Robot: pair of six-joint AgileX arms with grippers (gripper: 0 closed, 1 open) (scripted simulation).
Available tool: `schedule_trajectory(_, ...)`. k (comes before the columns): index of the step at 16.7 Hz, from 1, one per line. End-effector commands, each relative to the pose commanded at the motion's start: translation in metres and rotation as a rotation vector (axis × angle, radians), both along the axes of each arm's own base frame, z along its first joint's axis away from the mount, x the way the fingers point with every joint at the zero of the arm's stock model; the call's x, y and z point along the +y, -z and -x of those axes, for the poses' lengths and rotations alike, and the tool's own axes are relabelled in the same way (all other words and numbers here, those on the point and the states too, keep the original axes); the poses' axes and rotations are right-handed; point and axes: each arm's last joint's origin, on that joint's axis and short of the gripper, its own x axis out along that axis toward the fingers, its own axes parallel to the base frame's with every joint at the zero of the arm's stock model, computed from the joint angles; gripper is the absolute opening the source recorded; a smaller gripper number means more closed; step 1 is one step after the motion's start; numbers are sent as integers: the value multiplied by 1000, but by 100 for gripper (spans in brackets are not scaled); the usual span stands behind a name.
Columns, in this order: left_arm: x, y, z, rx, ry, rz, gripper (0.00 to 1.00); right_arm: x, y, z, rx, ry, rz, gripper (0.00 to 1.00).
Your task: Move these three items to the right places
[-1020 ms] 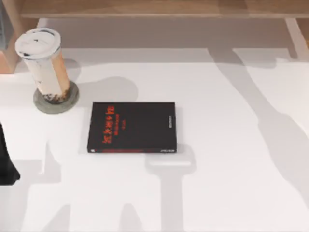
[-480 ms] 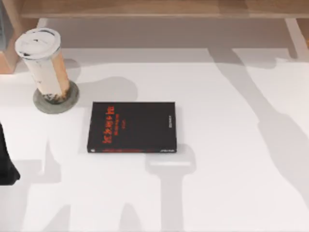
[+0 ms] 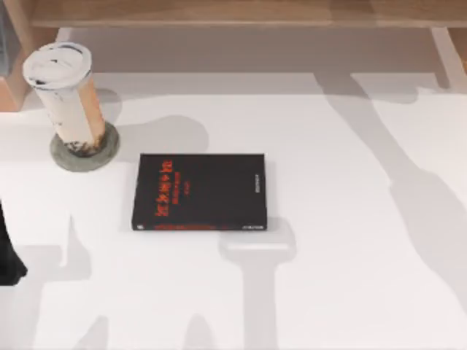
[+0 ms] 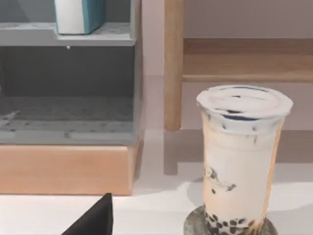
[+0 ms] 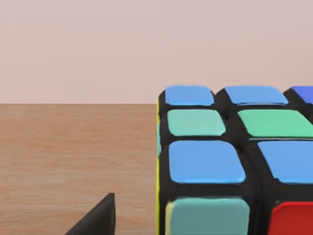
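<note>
The left gripper's (image 4: pixel 95 219) jaws could not be read: one dark fingertip wedge showed at the lower edge of the left wrist view, and whether it was open or holding anything could not be told. In the top view a dark part of the left arm (image 3: pixel 9 251) sat at the left edge of the frame, apart from everything on the table (image 3: pixel 343 219). The right gripper (image 5: pixel 98 218) likewise showed a single dark fingertip, its jaws untellable, low over a wooden surface (image 5: pixel 63 156) just beside a colour-tiled puzzle cube (image 5: pixel 230 161).

The tan-orange drink cup (image 3: pixel 66 98) with its white lid stood upright on the grey coaster (image 3: pixel 106 149) in the upper left of the top view. Right and below it, near but apart, the black book (image 3: pixel 199 191) with red lettering lay flat. A light-blue book (image 4: pixel 80 14) stood on a grey shelf (image 4: pixel 68 36) at the upper left of the left wrist view.
</note>
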Motion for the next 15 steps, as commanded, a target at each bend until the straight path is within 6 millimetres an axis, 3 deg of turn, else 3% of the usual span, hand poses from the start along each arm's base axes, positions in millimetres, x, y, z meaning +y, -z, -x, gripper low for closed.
schedule_trajectory(8, 0, 4, 21, 16, 1, 0, 100, 0, 0, 0, 0, 0, 0, 100)
schedule_trajectory(15, 0, 4, 22, 14, 3, 2, 100, -2, -1, 1, 0, 2, 0, 100)
